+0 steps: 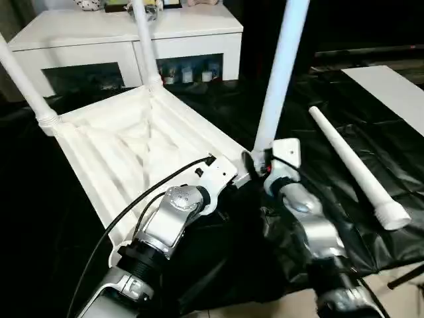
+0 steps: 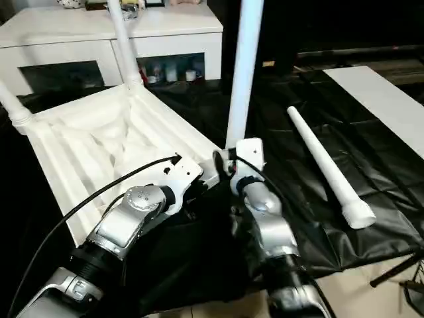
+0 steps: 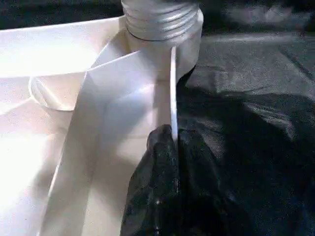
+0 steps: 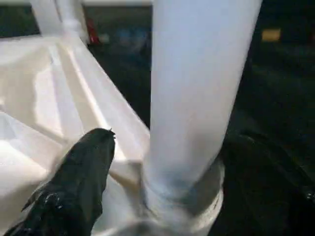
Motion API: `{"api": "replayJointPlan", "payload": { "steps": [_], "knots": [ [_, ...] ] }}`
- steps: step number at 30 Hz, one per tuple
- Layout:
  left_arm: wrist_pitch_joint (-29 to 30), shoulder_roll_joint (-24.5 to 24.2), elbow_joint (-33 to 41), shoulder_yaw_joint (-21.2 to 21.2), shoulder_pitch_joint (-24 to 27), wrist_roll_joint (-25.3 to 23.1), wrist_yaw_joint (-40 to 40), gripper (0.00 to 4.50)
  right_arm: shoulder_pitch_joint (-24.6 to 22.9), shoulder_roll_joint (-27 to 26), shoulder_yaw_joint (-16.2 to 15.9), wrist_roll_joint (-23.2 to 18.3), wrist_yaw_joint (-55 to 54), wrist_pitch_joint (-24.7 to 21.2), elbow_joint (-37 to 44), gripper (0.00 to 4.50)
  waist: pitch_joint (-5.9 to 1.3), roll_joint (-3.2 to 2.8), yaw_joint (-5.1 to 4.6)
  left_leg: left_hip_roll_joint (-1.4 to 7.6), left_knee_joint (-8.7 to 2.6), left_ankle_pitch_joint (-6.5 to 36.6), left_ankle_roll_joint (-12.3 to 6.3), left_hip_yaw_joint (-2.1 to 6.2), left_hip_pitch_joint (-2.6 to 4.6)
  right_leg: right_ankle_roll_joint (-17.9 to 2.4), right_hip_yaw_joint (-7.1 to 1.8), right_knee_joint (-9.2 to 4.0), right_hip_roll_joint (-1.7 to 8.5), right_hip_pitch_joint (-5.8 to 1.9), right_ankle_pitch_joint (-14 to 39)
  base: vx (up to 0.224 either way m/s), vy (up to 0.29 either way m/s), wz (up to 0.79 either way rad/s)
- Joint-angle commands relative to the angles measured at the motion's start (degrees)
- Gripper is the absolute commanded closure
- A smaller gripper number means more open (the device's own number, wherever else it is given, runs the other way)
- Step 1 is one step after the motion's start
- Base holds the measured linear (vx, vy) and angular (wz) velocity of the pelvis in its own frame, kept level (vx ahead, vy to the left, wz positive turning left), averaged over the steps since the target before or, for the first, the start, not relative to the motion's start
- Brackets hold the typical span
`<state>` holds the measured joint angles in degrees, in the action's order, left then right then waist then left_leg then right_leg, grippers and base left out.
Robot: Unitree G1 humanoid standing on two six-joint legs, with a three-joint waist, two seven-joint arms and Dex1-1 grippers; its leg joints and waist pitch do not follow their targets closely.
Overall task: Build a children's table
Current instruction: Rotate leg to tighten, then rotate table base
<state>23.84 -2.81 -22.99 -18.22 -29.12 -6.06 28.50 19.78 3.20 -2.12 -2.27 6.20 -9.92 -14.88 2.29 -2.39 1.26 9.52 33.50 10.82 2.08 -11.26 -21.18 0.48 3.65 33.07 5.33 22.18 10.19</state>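
The tabletop (image 2: pixel 112 149) lies upside down on black sheeting (image 2: pixel 291 179), ribs up. Three legs (image 2: pixel 244 73) stand in its corners; a fourth leg (image 2: pixel 324 165) lies loose to the right. Both silver forearms reach its right corner. A white cabinet (image 2: pixel 112 40) stands behind.

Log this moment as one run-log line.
tabletop upside down | three legs upright in sockets | right gripper around third leg | left gripper pinching rim | fourth leg loose

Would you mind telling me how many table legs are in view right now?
4. Far-left leg and back leg stand in the tabletop corner sockets; the near leg stands upright at the right gripper; the loose leg lies on the black sheet.
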Motion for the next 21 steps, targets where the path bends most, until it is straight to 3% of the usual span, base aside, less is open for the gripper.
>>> {"api": "replayJointPlan", "payload": {
  "steps": [1, 5, 6, 8, 9, 11, 12, 15, 17, 18, 21],
  "knots": [
    [-0.9, 0.3, 0.7, 2.2, 0.5, 2.2, -0.2, 4.05, -2.6, 0.9, 0.9, -1.1, 1.6, -2.2, 4.7, 0.62, -2.7, 1.14, 0.08, 3.24, -4.62, 18.5, -1.64, 1.8, 0.79, -6.7, -2.51, -5.16, 3.17, -1.07, 24.1, 0.0, 0.0, 0.0],
    [1.6, -0.5, 6.0, 2.5, 1.6, 4.0, 2.1, 3.72, -7.2, 2.0, 1.4, -1.0, 1.9, -2.9, 9.6, 0.62, -3.16, 0.98, 0.42, 3.62, -4.72, 16.2, -1.08, 2.01, 0.44, -8.0, -2.51, -4.49, 3.11, -1.37, 18.4, 0.0, 0.0, 0.0],
    [2.3, -0.8, 7.4, 2.6, 2.0, 4.5, 2.7, 3.6, -8.0, 2.2, 1.6, -0.9, 1.8, -3.1, 10.4, 0.62, -3.47, 0.92, 0.37, 3.6, -4.44, 12.5, -1.95, 1.88, -0.03, -9.9, -2.53, -3.56, 3.01, -1.67, 11.2, 0.0, 0.0, 0.0],
    [4.0, -2.4, 12.3, 4.0, 3.2, 6.2, 4.4, 3.55, -9.7, 3.4, 1.7, -0.7, 1.9, -4.1, 11.2, 0.62, -3.86, 0.72, 0.49, 3.56, -3.89, 9.0, -3.37, 1.78, -0.02, -11.7, -2.41, -2.86, 3.01, -1.73, 6.0, 0.0, 0.0, 0.0],
    [5.2, -3.4, 14.7, 4.9, 3.8, 7.5, 5.6, 3.48, -10.2, 3.8, 2.0, -0.8, 1.6, -4.3, 11.1, 0.62, -3.71, 0.77, 0.53, 3.56, -3.75, 7.2, -4.56, 1.61, -0.21, -12.9, -2.36, -2.68, 3.01, -1.71, 3.6, 0.0, 0.0, 0.0],
    [6.7, -6.1, 18.2, 6.8, 4.7, 9.1, 7.6, 3.29, -10.7, 4.4, 2.5, -0.6, 1.3, -5.0, 10.9, 0.62, -3.63, 0.73, 0.45, 3.45, -3.64, 7.0, -5.16, 1.45, -0.26, -13.6, -2.34, -2.65, 2.94, -1.72, 3.4, 0.0, 0.0, 0.0],
    [7.9, -9.5, 20.8, 9.0, 5.3, 9.8, 9.0, 3.19, -10.9, 5.0, 2.7, -0.2, 1.3, -6.1, 10.6, 0.62, -3.55, 0.37, 0.39, 3.34, -3.62, 7.3, -5.28, 1.44, -0.12, -13.9, -2.29, -2.58, 2.74, -1.72, 3.7, 0.0, 0.0, 0.0],
    [8.6, -18.0, 22.6, 14.6, 5.6, 9.0, 9.8, 3.08, -10.4, 5.3, 3.1, 0.0, 1.4, -7.7, 9.5, 0.62, -3.31, 0.54, 0.13, 3.27, -3.79, 9.2, -4.53, 1.37, 0.04, -13.6, -2.27, -2.8, 2.58, -1.67, 6.4, 0.0, 0.0, 0.0],
    [8.7, -20.1, 22.4, 15.8, 5.6, 8.6, 10.0, 2.91, -10.3, 5.5, 2.9, 0.3, 1.5, -8.1, 9.4, 0.62, -3.12, 0.26, -0.14, 3.25, -4.01, 11.3, -2.7, 1.44, 0.45, -12.4, -2.29, -2.95, 2.31, -1.42, 9.8, 0.0, 0.0, 0.0],
    [8.2, -25.2, 20.8, 18.9, 5.6, 7.3, 9.9, 2.75, -9.8, 5.6, 2.6, 0.6, 1.4, -8.8, 8.9, 0.62, -3.01, 0.25, -0.08, 3.31, -4.12, 12.6, -1.72, 1.43, 0.76, -12.1, -2.36, -3.05, 2.23, -1.14, 11.0, 0.0, 0.0, 0.0],
    [9.0, -29.2, 20.1, 21.3, 5.7, 6.6, 9.2, 2.47, -9.4, 5.8, 2.1, 0.5, 1.7, -9.2, 8.5, 0.62, -3.04, 0.14, -0.07, 3.33, -4.37, 13.8, 0.04, 1.54, 0.94, -11.4, -2.47, -2.84, 2.26, -1.03, 11.4, 0.0, 0.0, 0.0]
  ]
}}
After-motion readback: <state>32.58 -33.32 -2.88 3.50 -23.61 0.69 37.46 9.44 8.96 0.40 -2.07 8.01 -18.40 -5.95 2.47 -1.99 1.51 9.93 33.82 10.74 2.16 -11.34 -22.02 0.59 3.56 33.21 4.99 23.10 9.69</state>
